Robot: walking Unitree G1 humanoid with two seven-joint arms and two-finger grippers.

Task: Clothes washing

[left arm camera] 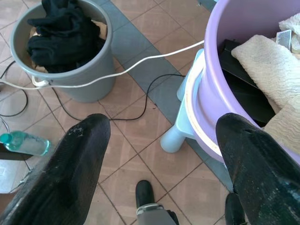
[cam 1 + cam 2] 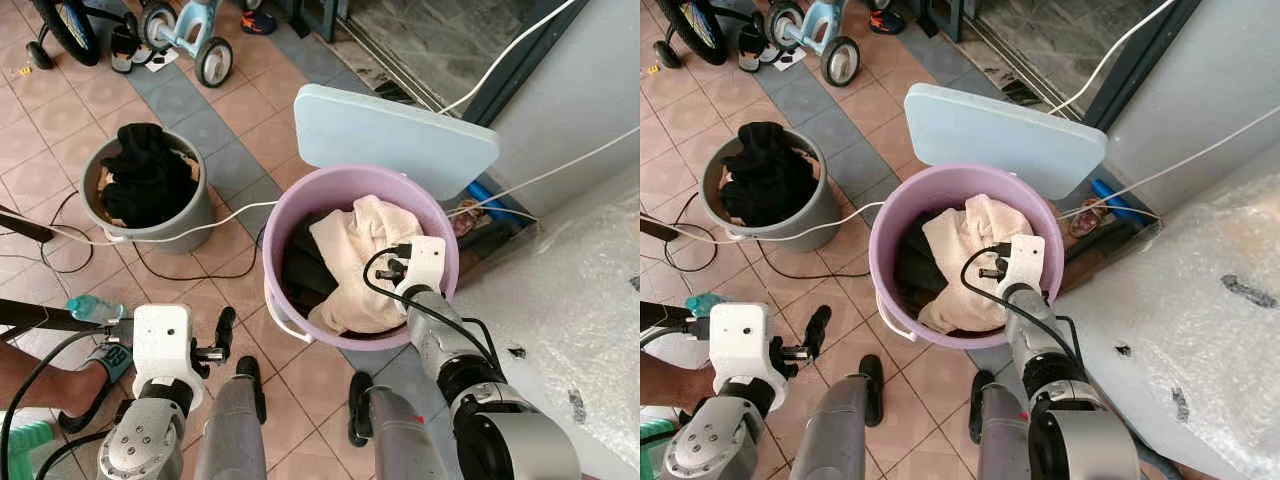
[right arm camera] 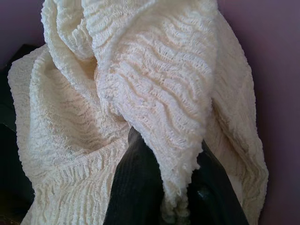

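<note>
A purple bucket (image 2: 275, 235) stands in front of me and holds a cream knitted cloth (image 2: 350, 265) on top of dark clothes (image 2: 300, 270). My right gripper (image 2: 396, 262) reaches down into the bucket. In the right wrist view its fingers (image 3: 136, 187) are shut on a fold of the cream cloth (image 3: 154, 84). My left gripper (image 1: 164, 154) is open and holds nothing, high over the tiles to the left of the bucket. A grey bucket (image 2: 185, 215) further left is full of black clothes (image 2: 148, 175).
The purple bucket rests on a pale blue stool (image 1: 180, 131), with a light blue board (image 2: 395, 135) leaning behind it. A white cable (image 2: 230, 213) and black cords cross the tiles. A plastic bottle (image 2: 95, 308) and a person's foot (image 2: 85, 375) are at the left. Bubble wrap (image 2: 570, 300) covers the right.
</note>
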